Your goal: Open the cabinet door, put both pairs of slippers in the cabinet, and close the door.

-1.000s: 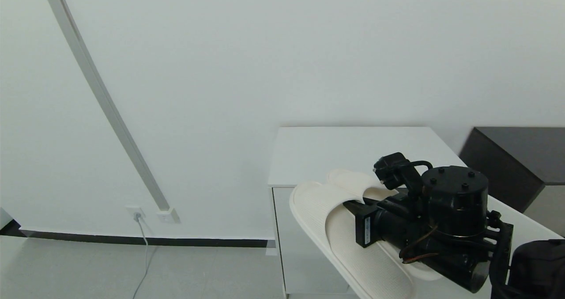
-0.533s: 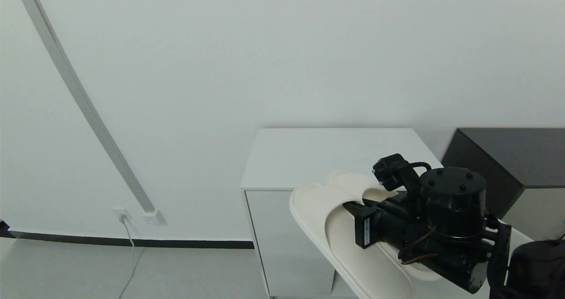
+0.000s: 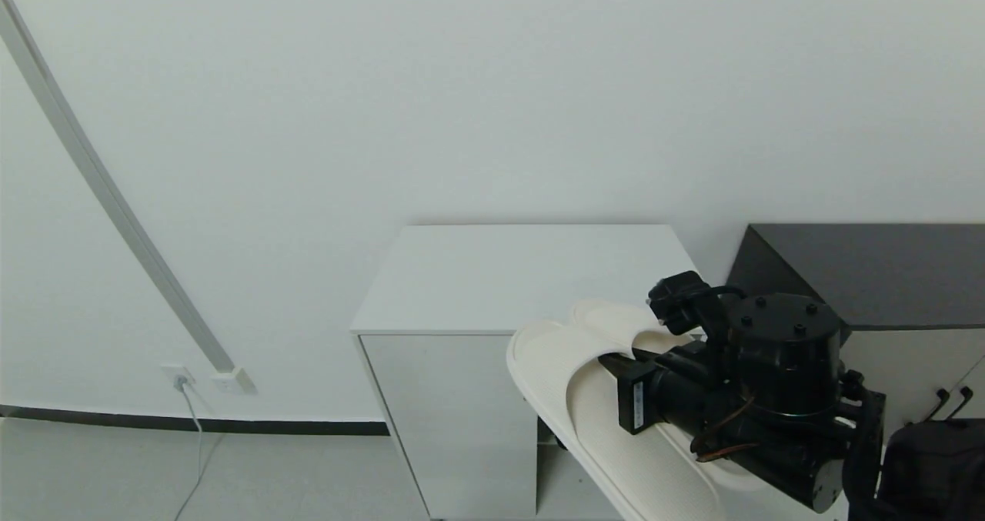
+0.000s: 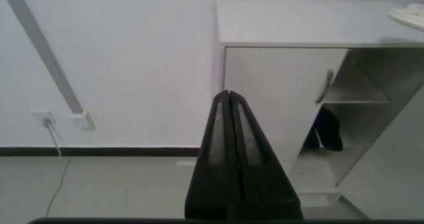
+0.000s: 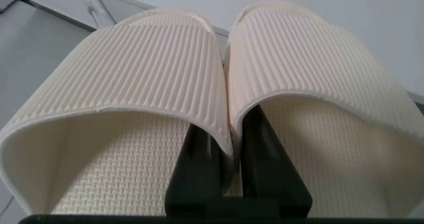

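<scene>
Over by the white cabinet (image 3: 523,275), the snag I'd watch for is the cream slippers (image 3: 573,386) catching on the way in. They are held up in front of its open side and jut well ahead of the right end effector (image 5: 228,141). A toe could clip the shelf (image 4: 358,95) or the shut door panel (image 4: 281,118) and twist the pair loose. The hold is only a pinch: its fingers (image 5: 199,164) sit under the two uppers, closed on the inner walls pressed between them. A dark pair (image 4: 324,128) sits below the shelf, so room looks tight. The left end effector (image 4: 228,101) hangs apart, closed flat on nothing.
</scene>
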Available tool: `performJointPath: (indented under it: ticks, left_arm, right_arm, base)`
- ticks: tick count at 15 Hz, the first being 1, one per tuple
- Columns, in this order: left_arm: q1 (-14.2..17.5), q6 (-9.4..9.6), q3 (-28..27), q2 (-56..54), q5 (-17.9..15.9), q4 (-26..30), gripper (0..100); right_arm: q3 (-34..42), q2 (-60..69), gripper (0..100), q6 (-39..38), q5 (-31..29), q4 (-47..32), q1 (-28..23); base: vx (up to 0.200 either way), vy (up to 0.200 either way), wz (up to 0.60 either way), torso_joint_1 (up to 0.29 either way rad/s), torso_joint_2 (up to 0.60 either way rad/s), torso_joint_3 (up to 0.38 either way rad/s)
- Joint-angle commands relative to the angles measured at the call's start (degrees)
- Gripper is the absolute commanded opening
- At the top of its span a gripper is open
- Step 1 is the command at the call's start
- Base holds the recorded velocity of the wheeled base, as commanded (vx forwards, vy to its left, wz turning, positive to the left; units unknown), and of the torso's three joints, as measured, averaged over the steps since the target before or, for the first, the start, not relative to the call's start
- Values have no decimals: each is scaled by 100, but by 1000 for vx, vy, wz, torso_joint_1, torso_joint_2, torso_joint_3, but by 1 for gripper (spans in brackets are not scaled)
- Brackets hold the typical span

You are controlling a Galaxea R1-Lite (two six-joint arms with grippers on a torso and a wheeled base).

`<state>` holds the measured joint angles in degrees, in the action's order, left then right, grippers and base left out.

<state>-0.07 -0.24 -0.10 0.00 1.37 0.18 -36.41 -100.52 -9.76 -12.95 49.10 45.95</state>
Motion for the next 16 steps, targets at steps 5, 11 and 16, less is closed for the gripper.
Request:
performJointPath:
  ticks: [5, 11, 16]
  left_arm:
    - [-1, -2, 1, 9, 4, -1, 0]
    - [-1, -2, 1, 9, 4, -1, 0]
    - [-1, -2, 1, 9, 4, -1, 0]
  right_arm:
    - [47, -55, 0, 1, 3, 178, 11]
    - [108, -55, 0, 10, 11, 258, -7]
    - [205, -99, 0, 124, 3, 319, -7]
  base:
    - [0, -80, 0, 2, 0, 1]
    - [0, 0, 0, 0, 0, 0]
    - [0, 0, 0, 0, 0, 0]
